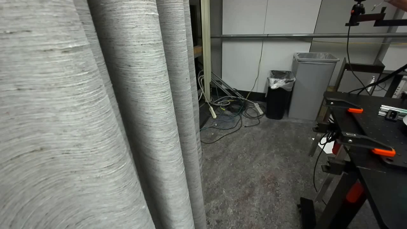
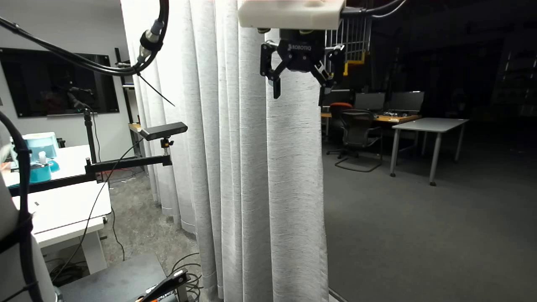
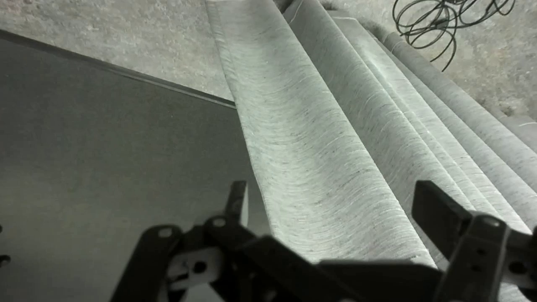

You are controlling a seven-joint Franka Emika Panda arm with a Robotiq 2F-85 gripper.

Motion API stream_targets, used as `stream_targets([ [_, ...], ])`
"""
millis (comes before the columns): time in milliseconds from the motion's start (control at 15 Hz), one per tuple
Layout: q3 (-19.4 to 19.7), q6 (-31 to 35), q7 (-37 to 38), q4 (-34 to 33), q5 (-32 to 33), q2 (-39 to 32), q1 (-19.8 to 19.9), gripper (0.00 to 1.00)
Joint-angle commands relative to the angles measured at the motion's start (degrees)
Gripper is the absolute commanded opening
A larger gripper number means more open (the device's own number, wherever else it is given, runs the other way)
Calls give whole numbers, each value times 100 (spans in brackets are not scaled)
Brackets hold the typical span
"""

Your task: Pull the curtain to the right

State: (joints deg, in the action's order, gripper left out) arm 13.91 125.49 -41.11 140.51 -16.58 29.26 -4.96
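Observation:
The curtain is a tall light-grey woven drape with deep vertical folds. It fills the left half of an exterior view and hangs through the middle of an exterior view. It also shows in the wrist view, running down to the floor. My gripper is open, points down and is at the curtain's free edge, high up. In the wrist view the gripper has its fingers wide apart, with the edge fold seen between them. Whether the fingers touch the fabric I cannot tell. The curtain's top is out of view.
A camera on a black arm stands beside the curtain, near a white table. A black table with orange-tipped clamps is at the right. A grey bin and a black bin stand at the back near floor cables.

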Motion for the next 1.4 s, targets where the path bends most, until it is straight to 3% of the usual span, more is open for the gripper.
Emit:
stream_targets([
  [0,139,84,-248,-77,-546,-105,-156,100],
  [67,188,-332,-216,-140,-693,-123,-183,100],
  [133,-12,-20,-114,-9,-409,-46,5,100],
  [600,-21,-70,-89,43,-605,-85,-23,100],
  [933,-177,1885,-162,338,-1272,-433,-373,100],
  [1333,-62,4123,-1062,294,-2686,-1161,-1549,100],
])
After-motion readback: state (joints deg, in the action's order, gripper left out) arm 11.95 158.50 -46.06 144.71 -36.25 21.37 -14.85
